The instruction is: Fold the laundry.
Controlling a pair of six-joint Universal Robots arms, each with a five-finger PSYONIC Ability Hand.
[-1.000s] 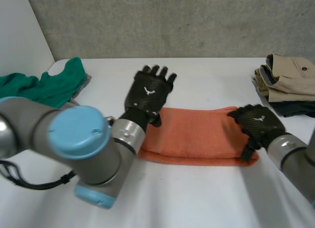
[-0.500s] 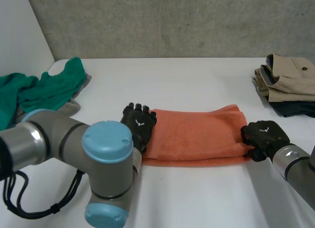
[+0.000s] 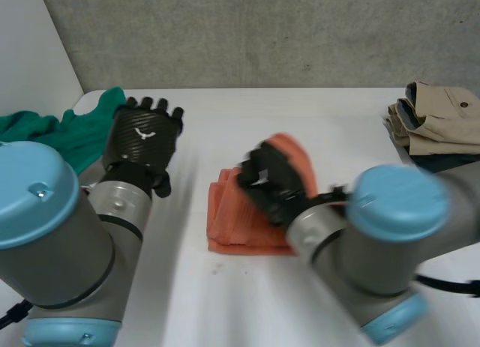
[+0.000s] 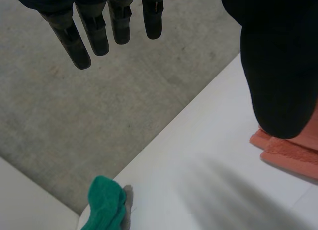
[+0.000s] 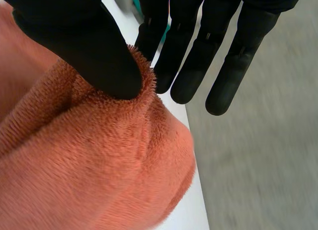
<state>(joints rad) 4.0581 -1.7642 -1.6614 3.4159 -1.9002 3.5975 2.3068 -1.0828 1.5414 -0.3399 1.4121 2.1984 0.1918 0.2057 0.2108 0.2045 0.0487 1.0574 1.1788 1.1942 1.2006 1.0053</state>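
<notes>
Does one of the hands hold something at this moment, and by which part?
The right hand pinches the orange towel by its raised edge, between thumb and fingers. The left hand is open and holds nothing.

I'm looking at a white table (image 3: 315, 122) with a smooth matte top, and the light on it is soft and even. Behind the table's far edge stands a grey concrete wall (image 3: 262, 32), rough and speckled, running the table's whole width. At the table's left end a plain white wall (image 3: 30, 47) meets the concrete in a corner. In the left wrist view I see that concrete rising beyond the table's edge.
</notes>
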